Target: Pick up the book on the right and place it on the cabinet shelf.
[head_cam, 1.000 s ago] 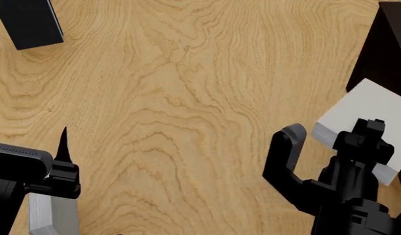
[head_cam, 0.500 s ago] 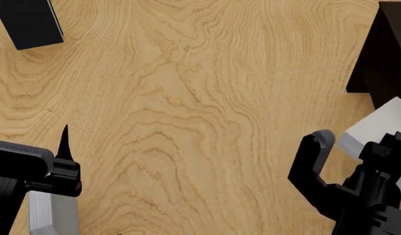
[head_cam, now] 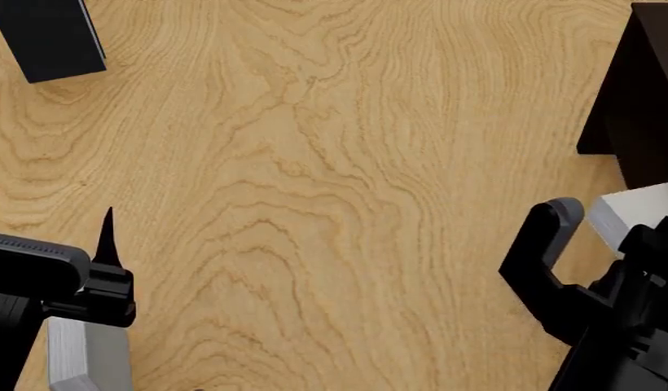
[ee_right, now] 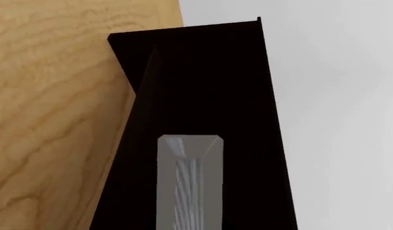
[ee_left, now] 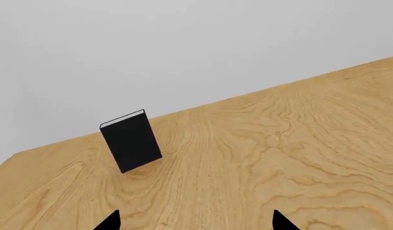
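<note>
Right tool (head_cam: 627,236) grips the book (head_cam: 639,210) beside the cabinet (head_cam: 643,98); left tool (ee_left: 195,221) spread, empty

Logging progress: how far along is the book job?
Pickup looks done: the right end effector holds the grey book off the table. In hand: carrying it, now edge-on before the dark cabinet. Left: setting it on the shelf and releasing.

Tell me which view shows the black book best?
Left wrist view: the black book stands whole and upright on the wooden table, white page edge visible. Head view clips it at the frame's corner. Right wrist view doesn't show it.
</note>
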{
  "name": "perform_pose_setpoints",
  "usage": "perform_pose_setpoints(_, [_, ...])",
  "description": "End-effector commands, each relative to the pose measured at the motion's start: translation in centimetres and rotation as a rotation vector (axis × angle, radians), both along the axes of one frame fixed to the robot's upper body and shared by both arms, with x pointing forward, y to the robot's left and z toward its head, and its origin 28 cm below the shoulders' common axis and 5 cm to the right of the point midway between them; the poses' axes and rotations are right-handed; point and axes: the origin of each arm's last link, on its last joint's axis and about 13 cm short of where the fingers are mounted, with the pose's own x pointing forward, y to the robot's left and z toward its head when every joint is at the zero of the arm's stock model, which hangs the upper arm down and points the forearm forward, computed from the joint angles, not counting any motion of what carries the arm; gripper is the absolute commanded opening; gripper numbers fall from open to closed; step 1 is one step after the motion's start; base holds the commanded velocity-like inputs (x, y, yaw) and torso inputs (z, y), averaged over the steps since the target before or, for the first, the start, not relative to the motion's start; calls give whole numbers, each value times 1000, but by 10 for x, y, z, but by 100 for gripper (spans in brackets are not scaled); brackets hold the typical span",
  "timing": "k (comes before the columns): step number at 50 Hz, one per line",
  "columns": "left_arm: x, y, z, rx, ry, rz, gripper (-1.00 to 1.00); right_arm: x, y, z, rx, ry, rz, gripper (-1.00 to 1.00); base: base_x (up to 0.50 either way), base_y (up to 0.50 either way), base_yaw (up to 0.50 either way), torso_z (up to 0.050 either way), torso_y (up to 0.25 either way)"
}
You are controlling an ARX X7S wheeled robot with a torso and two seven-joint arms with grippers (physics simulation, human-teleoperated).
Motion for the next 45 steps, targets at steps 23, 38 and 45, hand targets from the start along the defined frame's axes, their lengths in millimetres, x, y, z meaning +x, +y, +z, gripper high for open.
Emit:
perform_pose_setpoints(23, [5,2,-7,-3,6,3,100,53,-12,13,91,45,-153,-100,0,0,-1,0,0])
perform_pose_setpoints(38, [9,1,-9,-3,9,-1,100,70,-18,7,90,78,-210,-100,2,-1,-2,0,0])
perform_pose_setpoints(45, [10,1,-8,-3,5,-4,100,73,-24,9,87,98,-248,-100,10,-5,-7,0,-9])
